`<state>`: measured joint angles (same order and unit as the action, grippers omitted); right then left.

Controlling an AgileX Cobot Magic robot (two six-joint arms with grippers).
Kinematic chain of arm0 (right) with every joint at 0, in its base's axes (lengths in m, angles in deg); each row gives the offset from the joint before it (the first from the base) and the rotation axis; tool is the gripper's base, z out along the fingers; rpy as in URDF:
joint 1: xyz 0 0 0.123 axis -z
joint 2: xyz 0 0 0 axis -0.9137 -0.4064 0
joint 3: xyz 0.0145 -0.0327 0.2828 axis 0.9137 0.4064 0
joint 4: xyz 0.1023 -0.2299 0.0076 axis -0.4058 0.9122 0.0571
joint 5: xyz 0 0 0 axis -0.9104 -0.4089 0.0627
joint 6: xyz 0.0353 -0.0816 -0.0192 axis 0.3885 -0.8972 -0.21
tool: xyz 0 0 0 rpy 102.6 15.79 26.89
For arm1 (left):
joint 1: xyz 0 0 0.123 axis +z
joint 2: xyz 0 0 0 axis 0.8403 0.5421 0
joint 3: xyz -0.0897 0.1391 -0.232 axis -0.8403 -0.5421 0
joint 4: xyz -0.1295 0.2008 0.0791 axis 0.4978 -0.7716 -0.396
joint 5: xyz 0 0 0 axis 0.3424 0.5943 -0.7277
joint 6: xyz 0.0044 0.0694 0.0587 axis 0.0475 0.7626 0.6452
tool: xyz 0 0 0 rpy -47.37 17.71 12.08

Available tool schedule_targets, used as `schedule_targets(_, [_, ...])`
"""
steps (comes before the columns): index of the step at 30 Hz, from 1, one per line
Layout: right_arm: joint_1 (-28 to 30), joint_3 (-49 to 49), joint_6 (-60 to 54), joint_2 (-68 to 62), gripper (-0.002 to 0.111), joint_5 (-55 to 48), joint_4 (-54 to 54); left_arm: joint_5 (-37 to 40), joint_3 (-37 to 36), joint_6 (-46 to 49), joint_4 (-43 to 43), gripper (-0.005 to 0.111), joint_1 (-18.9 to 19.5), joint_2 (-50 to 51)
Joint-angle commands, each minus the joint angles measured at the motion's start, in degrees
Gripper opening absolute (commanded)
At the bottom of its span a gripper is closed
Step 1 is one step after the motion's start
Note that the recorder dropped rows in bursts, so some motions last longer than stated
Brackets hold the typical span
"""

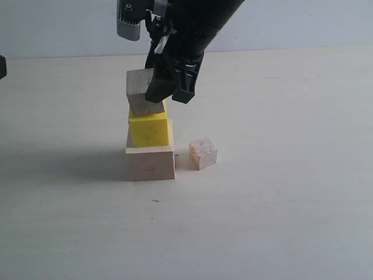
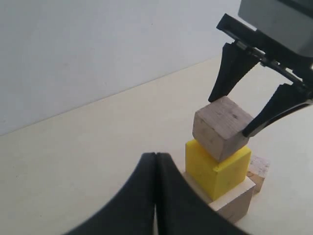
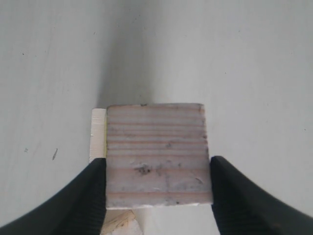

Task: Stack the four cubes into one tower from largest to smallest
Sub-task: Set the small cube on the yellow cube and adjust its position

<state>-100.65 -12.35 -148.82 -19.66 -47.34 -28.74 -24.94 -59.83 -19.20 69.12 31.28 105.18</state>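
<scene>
— What's the outside camera giving you?
— My right arm (image 1: 198, 29) comes down steeply from the top of the picture. The right tool (image 1: 170, 93) is gripping the small wooden cube (image 1: 143, 92). That cube sits atop the yellow cube (image 1: 150, 131), a bit twisted against it, and the yellow one stands on the large wooden cube (image 1: 150, 163). The smallest cube (image 1: 203, 153), with pinkish marks, lies on the worktop (image 1: 280, 204) just beside the large one, not touching it.
— And the left wrist?
— My left tool (image 2: 155, 196) is clenched, its two halves pressed together with nothing between them, and it points at the stacked cubes from the side. Past it I see the right tool's fingers (image 2: 227, 73) bracketing the small wooden cube from above.
— Right wrist?
— I look straight down on that cube's grained top face, and a black finger touches each of two opposite sides. A pale edge pokes out underneath; I can't tell which cube it belongs to.
</scene>
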Motion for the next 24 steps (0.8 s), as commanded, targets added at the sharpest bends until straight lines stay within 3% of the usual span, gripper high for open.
schedule_targets(1, [0.14,-0.68,-0.52,0.12,0.009,0.65,-0.92,-0.22,-0.19,0.09,-0.05,0.0,0.14,0.34])
schedule_targets(8, [0.14,-0.68,-0.52,0.12,0.049,0.42,-0.92,-0.22,-0.19,0.09,-0.05,0.0,0.14,0.34])
schedule_targets(10, [0.14,-0.68,-0.52,0.12,0.054,0.42,-0.92,-0.22,-0.19,0.22,-0.05,0.0,0.14,0.34])
schedule_targets(24, [0.14,-0.68,-0.52,0.12,0.056,0.64,-0.79,-0.22,-0.19,0.22,-0.05,0.0,0.14,0.34])
